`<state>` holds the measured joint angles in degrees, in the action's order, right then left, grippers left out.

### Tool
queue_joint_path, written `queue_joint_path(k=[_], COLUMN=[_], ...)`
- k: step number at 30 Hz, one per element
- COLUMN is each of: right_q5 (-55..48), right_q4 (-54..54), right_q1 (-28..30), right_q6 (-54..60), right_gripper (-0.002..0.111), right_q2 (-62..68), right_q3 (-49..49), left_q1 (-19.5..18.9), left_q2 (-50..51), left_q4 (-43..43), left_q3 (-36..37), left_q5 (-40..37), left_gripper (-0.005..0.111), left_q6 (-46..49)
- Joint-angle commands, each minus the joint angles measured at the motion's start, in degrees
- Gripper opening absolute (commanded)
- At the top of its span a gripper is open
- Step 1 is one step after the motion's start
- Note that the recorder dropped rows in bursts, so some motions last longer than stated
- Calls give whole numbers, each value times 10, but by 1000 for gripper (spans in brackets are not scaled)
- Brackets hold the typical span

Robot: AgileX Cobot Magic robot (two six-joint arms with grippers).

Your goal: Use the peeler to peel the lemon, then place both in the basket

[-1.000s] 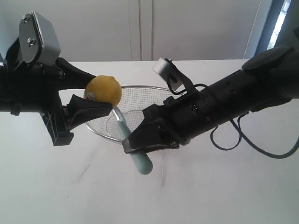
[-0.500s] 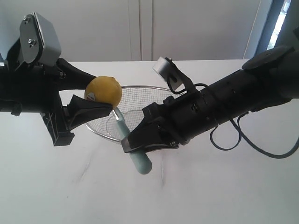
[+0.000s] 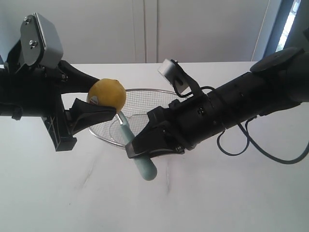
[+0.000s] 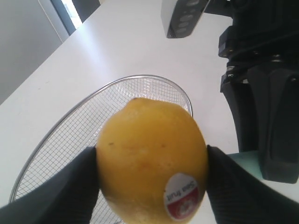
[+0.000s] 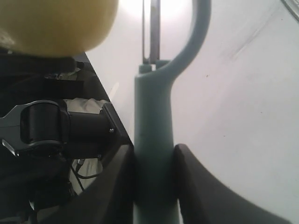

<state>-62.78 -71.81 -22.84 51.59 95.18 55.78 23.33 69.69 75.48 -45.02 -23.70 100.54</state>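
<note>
My left gripper is shut on the yellow lemon, held in the air over the near left rim of the wire basket. Black fingers press both sides of the lemon, its red-and-white sticker facing the wrist camera. Shut on the teal handle of the peeler, my right gripper holds it slanted upward. The peeler's head reaches the lemon's underside. In the right wrist view the peeler runs up between the fingers, its blade beside the lemon.
The basket rests on a white table below both arms. The left arm's black body fills one side of the right wrist view. A black cable loops off the right arm.
</note>
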Motion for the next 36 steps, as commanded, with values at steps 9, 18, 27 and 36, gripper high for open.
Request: queue_joint_path(k=[9, 18, 27, 36], right_q5=[-9, -22, -23, -33], right_q4=[-12, -27, -29, -38], right_q1=[29, 29, 29, 60], right_q6=[-8, -8, -8, -8], right_gripper=[0, 0, 0, 0], right_q2=[-4, -10, -11, -16], right_q3=[-2, -2, -2, -2], left_q1=[2, 2, 2, 2], left_q2=[-2, -2, -2, -2], left_q4=[20, 20, 20, 20], left_q3=[2, 2, 2, 2], left_q5=[-12, -12, -12, -12], left_gripper=[0, 0, 0, 0], left_q6=[1, 1, 1, 1])
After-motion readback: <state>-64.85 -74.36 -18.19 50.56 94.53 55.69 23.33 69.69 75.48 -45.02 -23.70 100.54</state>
